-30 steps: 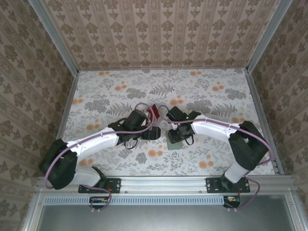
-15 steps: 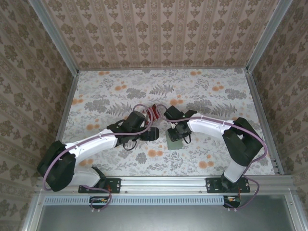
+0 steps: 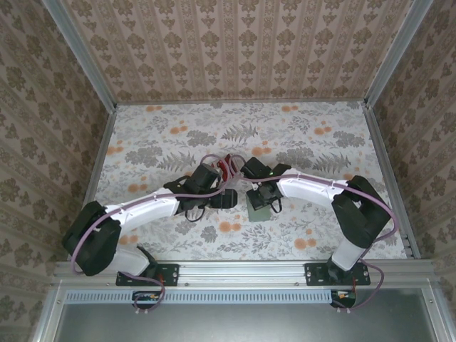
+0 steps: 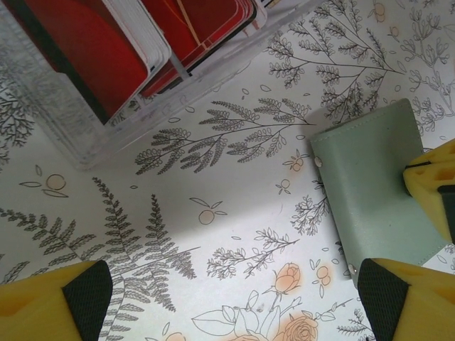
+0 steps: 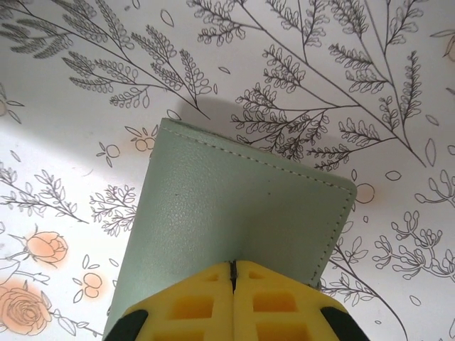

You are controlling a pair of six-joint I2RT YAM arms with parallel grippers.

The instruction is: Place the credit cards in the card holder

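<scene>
Card holder [image 5: 234, 213] lies flat beneath the clenched right claw [image 5: 233, 273], beside the wide-spread left claw [image 4: 234, 291].

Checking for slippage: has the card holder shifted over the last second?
No; the card holder lies just right of the same orange flowers.

Card holder [image 5: 234, 213]: grey-green stitched case, closed, flat on the floral table [image 5: 85, 57]. Credit cards [image 4: 206, 28]: red, standing on edge in a clear rack [image 4: 71, 135], apart from the case.
</scene>
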